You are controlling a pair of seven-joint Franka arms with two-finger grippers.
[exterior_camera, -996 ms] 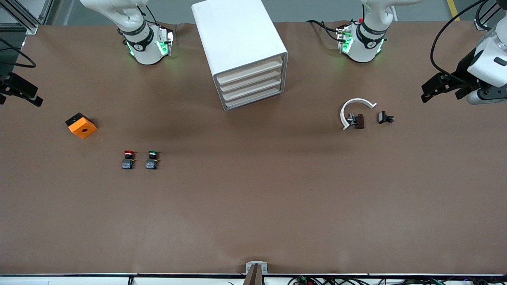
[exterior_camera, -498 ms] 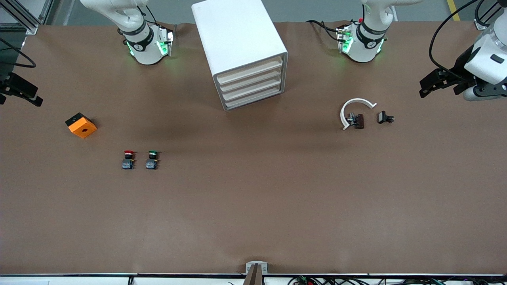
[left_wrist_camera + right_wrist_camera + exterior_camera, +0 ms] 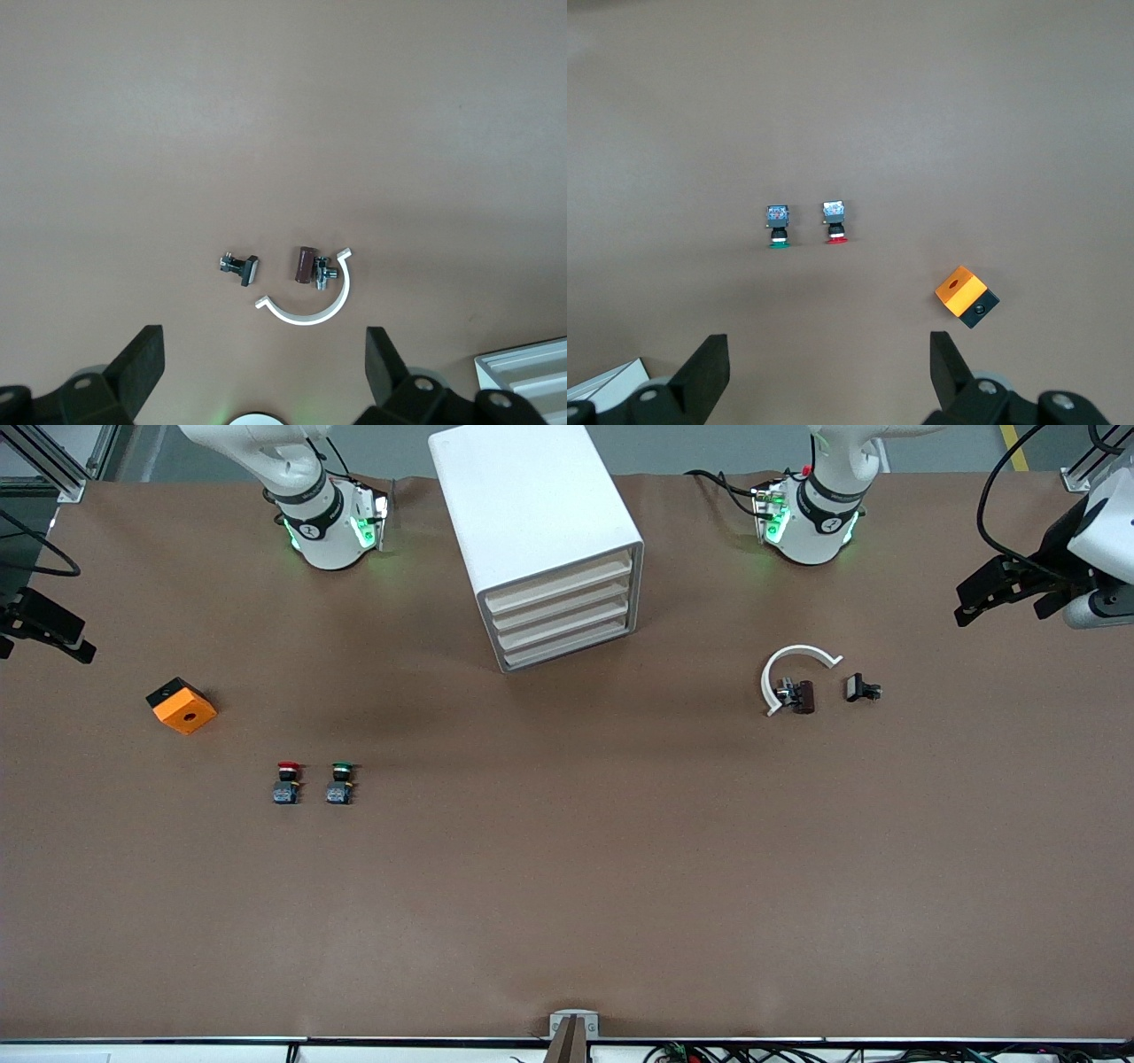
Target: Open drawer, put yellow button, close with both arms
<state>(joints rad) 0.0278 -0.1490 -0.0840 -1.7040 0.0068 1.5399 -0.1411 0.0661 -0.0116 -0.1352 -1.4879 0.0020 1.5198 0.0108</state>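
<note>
The white cabinet [image 3: 532, 496] stands between the two arm bases, and all four of its drawers are shut. The drawer [image 3: 560, 577] is the uppermost one, with a pale beige front. The yellow button is in view on the table. My left gripper [image 3: 1001, 602] hangs open and empty over the table edge at the left arm's end; in the left wrist view [image 3: 261, 354] its jaws stand wide apart above bare table. My right gripper [image 3: 44, 642] is open and empty over the right arm's end, also wide apart in the right wrist view [image 3: 828, 354].
A red-capped button [image 3: 286, 782] and a green-capped button [image 3: 339, 782] stand side by side. The yellow button [image 3: 182, 705] lies near the right arm's end. A white C-shaped clip [image 3: 793, 669], a brown part [image 3: 802, 695] and a small black part [image 3: 859, 688] lie near the left arm.
My left gripper has drawn back toward the table edge at its own end, away from the white clip. The right arm and the table's things have not moved.
</note>
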